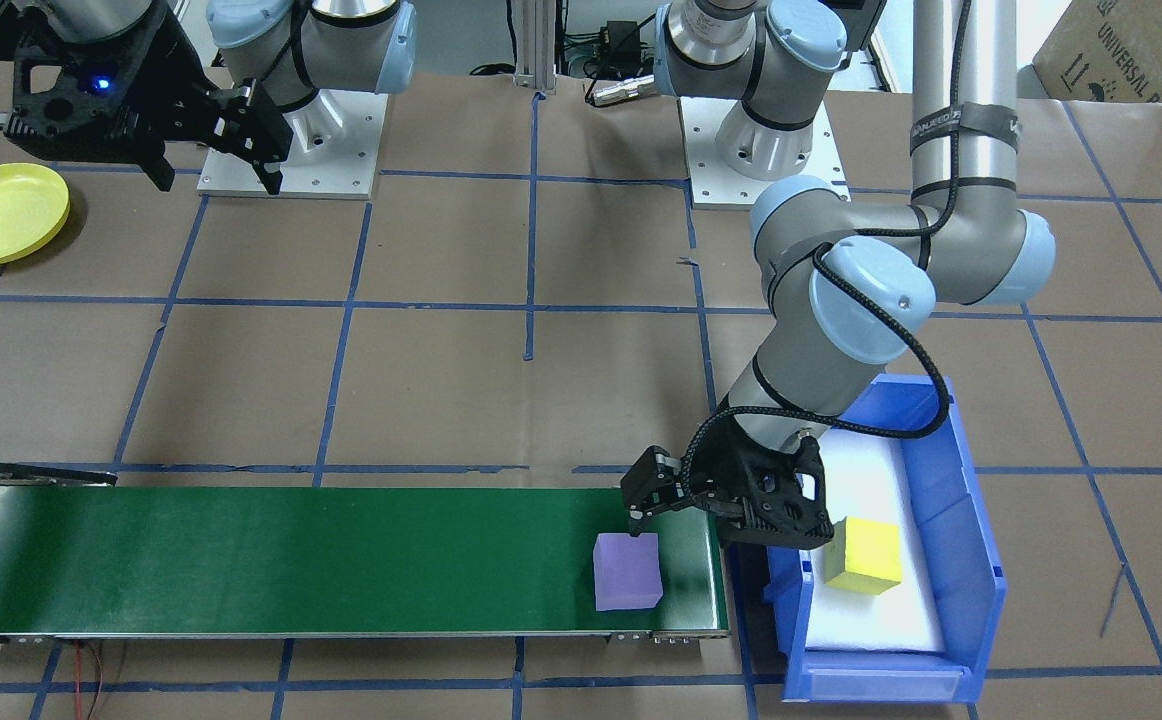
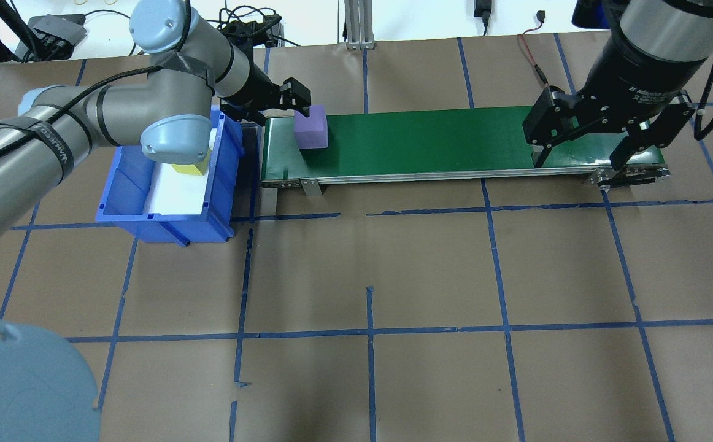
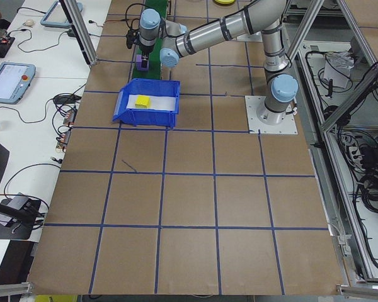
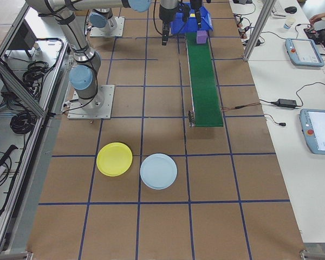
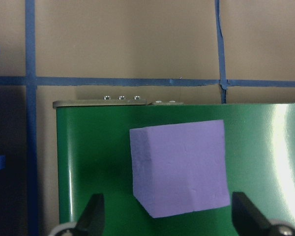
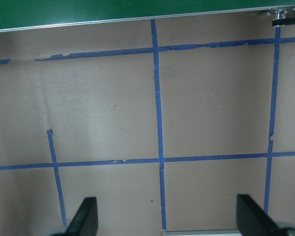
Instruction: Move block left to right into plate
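Observation:
A purple block [image 1: 627, 571] [image 2: 310, 128] [image 5: 179, 168] rests on the green conveyor belt [image 1: 291, 560] [image 2: 430, 138] at the end nearest my left arm. My left gripper [image 1: 641, 505] [image 2: 292, 101] [image 5: 168, 216] hovers open above the block and a little toward the blue bin, apart from it. At the belt's other end my right gripper [image 1: 216, 175] [image 2: 577, 158] [image 6: 168, 219] hangs open over bare table, holding nothing. A yellow plate [image 1: 1, 212] [image 4: 114, 158] and a light blue plate [image 4: 158, 170] lie on the table on my right side, past the belt's end.
A blue bin [image 1: 941, 470] [image 2: 166, 218] [image 3: 127, 108] with a white liner stands beside the belt's left end and holds a yellow block [image 1: 866, 555] [image 2: 188, 167] [image 3: 142, 100]. Brown paper with blue tape lines covers the table. Tablets and cables lie along the far side bench.

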You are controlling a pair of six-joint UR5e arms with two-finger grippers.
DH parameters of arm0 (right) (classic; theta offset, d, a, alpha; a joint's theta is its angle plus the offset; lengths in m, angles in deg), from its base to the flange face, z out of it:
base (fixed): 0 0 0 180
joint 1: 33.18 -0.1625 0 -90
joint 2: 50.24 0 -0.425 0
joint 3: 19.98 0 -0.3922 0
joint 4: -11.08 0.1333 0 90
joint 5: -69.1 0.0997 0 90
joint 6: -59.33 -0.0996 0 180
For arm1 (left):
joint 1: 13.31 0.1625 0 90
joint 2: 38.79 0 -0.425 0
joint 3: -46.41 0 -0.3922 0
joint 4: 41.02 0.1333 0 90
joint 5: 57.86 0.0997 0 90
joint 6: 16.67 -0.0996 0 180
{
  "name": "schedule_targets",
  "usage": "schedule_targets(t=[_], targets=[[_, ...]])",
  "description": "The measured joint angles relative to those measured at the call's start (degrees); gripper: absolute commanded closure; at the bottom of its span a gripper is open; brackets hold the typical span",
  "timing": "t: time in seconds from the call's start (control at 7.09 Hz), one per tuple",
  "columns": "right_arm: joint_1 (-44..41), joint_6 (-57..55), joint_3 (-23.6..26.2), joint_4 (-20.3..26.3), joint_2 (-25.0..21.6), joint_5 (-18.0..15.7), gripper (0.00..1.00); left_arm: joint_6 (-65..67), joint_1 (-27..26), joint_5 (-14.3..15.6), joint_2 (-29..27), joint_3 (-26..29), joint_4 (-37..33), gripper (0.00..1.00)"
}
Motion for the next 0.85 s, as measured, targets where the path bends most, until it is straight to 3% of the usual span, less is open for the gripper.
schedule_targets(t=[0.28,0.85], targets=[[0.0,0.0,0.0,0.0,0.0,0.0,0.0,-7.4,4.1,4.1,2.4,0.4,-2.4,0.0],[2.3,0.3,-0.8,-0.3,2.8,-0.1,0.0,-23.9,14.1,5.5,1.3,0.3,-3.9,0.0]])
